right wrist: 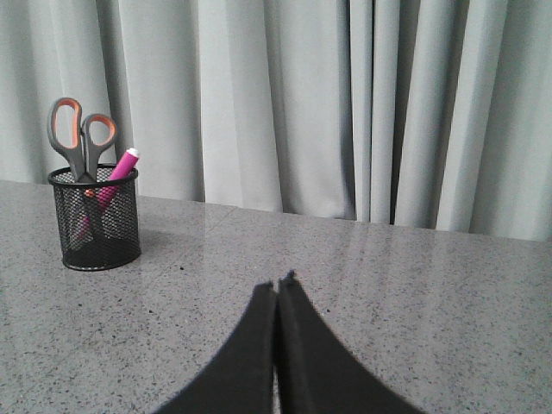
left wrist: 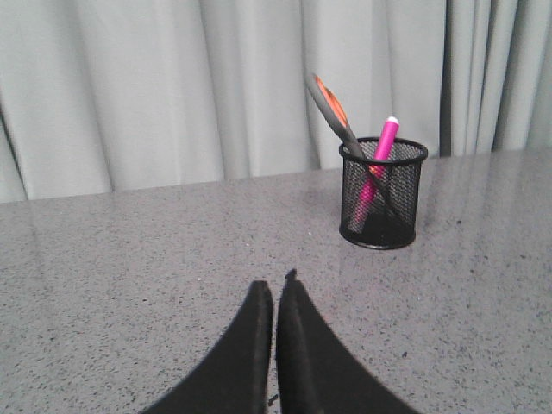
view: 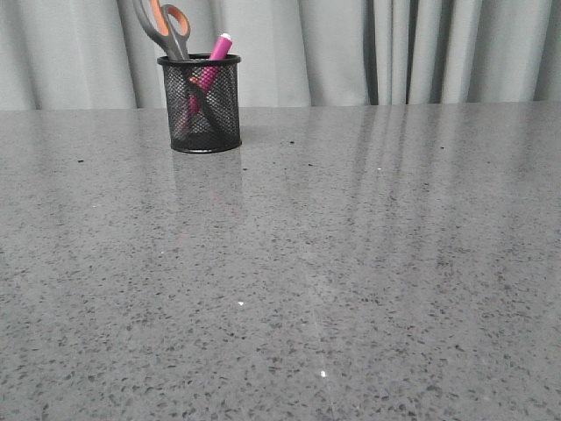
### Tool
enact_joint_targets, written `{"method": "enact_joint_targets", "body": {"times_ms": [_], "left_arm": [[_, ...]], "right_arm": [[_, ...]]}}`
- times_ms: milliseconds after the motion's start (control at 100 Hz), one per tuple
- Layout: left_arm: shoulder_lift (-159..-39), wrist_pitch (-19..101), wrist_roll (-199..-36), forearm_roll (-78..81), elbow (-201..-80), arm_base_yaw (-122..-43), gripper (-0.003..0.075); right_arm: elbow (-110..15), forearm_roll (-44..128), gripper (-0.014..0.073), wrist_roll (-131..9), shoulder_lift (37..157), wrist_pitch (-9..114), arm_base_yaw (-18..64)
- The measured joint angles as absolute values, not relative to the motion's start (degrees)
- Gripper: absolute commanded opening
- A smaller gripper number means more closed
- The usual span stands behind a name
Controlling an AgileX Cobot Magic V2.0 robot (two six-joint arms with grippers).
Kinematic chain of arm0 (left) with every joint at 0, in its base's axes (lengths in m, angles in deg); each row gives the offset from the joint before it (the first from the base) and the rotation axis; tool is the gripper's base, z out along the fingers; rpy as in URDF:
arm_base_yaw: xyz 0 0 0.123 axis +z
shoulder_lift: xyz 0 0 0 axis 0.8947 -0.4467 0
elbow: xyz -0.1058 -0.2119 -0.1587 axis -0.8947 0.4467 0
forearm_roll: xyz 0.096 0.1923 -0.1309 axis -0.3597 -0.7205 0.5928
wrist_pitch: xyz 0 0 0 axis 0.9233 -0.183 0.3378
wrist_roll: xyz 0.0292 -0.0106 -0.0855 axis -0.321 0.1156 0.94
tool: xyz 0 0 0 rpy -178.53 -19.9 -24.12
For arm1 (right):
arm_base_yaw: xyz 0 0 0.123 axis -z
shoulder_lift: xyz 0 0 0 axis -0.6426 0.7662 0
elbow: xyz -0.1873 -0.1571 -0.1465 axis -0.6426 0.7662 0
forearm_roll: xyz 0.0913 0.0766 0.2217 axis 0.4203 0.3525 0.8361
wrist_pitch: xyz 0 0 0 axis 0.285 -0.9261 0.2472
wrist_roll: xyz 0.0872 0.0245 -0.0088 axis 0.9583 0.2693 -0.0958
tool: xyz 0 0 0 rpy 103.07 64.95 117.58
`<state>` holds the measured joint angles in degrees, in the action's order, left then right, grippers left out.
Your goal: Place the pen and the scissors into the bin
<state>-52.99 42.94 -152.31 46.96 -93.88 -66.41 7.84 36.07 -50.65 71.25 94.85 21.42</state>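
The black mesh bin [view: 200, 105] stands at the back left of the table. Inside it stand the scissors [view: 164, 26], handles up, and the pink pen [view: 210, 63], leaning against the rim. From the left wrist the bin [left wrist: 384, 193] holds the scissors [left wrist: 332, 110] and the pen [left wrist: 384, 142]; from the right wrist the bin [right wrist: 95, 217], scissors [right wrist: 79, 136] and pen [right wrist: 119, 172] show too. My left gripper [left wrist: 275, 287] is shut and empty, well short of the bin. My right gripper [right wrist: 277, 285] is shut and empty, off to the bin's right. Neither arm shows in the front view.
A grey speckled table [view: 351, 263] fills the front view. Pale grey curtains [view: 394, 48] hang along its far edge, just behind the bin.
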Motion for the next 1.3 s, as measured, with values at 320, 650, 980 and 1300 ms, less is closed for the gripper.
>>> {"method": "enact_joint_targets", "body": {"times_ms": [320,650,980,1300], "left_arm": [[-47.92,45.65,-152.31,48.86,-92.86,-66.41,-0.0019],[-47.69,45.79,-152.31,49.28,-92.86,-66.41,-0.0019],[-47.69,45.79,-152.31,49.41,-92.86,-66.41,-0.0019],[-47.69,45.92,-150.82,46.59,-92.86,-66.41,-0.0019]], "right_arm": [[9.33,36.07,-0.0071,-50.79,70.58,96.91,21.42],[9.41,36.07,-0.0071,-50.79,70.58,96.94,21.42],[9.41,36.07,-0.0071,-50.87,70.58,96.94,21.42],[9.41,36.07,-0.0071,-50.87,70.58,96.94,21.42]]}}
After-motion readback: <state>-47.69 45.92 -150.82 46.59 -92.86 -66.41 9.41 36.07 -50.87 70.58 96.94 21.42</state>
